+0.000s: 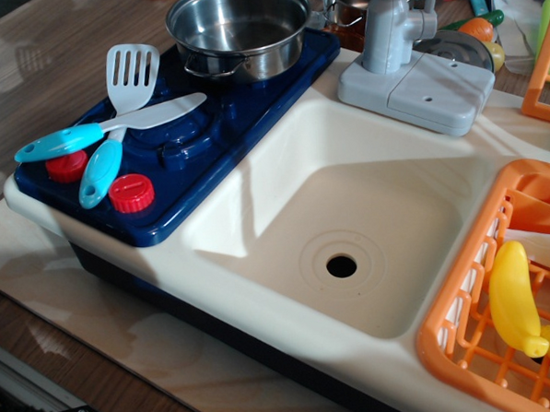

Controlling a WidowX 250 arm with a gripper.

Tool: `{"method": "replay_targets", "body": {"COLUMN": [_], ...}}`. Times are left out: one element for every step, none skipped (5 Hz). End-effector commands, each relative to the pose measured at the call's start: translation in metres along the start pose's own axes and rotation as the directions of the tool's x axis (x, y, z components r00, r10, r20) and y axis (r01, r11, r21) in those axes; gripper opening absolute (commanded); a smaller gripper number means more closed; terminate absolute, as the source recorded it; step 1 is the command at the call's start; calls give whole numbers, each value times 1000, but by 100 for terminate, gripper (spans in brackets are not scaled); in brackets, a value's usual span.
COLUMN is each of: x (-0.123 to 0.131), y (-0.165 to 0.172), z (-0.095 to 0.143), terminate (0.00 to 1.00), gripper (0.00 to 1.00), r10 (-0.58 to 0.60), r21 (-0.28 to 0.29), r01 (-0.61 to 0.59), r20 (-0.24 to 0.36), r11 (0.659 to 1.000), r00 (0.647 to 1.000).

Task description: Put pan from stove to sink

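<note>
At the far left, the dark blue stove [242, 111] carries two red knobs [131, 192] along its near edge. Across its near burner lie two toy utensils with light blue handles: a grey slotted spatula [132, 77] and a grey knife [150, 116], crossing one another. On the far burner stands the pan [238, 31], a round, shiny stainless-steel vessel with straight sides and a flat, reflective bottom; a thin wire loop handle [214, 69] shows on its near side, and it covers about the whole burner. It sits upright with nothing inside. Right of the stove is the cream-white sink [282, 169], a square basin with rounded corners and a round black drain hole [342, 266]. Behind the basin rises a grey faucet [393, 29] on a grey base. At the right edge an orange slatted dish rack [456, 316] holds a yellow toy banana [512, 295]. No gripper appears in this view, so I cannot tell how it stands
</note>
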State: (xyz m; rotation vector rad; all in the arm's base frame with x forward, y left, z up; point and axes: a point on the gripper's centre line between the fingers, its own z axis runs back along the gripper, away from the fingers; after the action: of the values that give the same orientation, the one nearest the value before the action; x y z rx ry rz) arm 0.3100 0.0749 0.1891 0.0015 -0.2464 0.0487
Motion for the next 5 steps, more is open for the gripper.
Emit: {"method": "replay_targets", "body": {"x": [0, -3, -6, -4, -5], "y": [0, -11, -22, -26, -30], "z": [0, 1, -2, -8, -14], "terminate": [0, 0, 0, 0, 0], "gripper": [100, 100, 100, 100, 100], "r10": [0, -35, -76, -74, -71], "r21": [0, -33, -46, -62, -69], "r01": [0, 35, 78, 77, 75], "r20": [0, 11, 37, 40, 53], "r11": [1000, 999, 996, 995, 995], "r00": [1000, 999, 996, 996, 996]}}
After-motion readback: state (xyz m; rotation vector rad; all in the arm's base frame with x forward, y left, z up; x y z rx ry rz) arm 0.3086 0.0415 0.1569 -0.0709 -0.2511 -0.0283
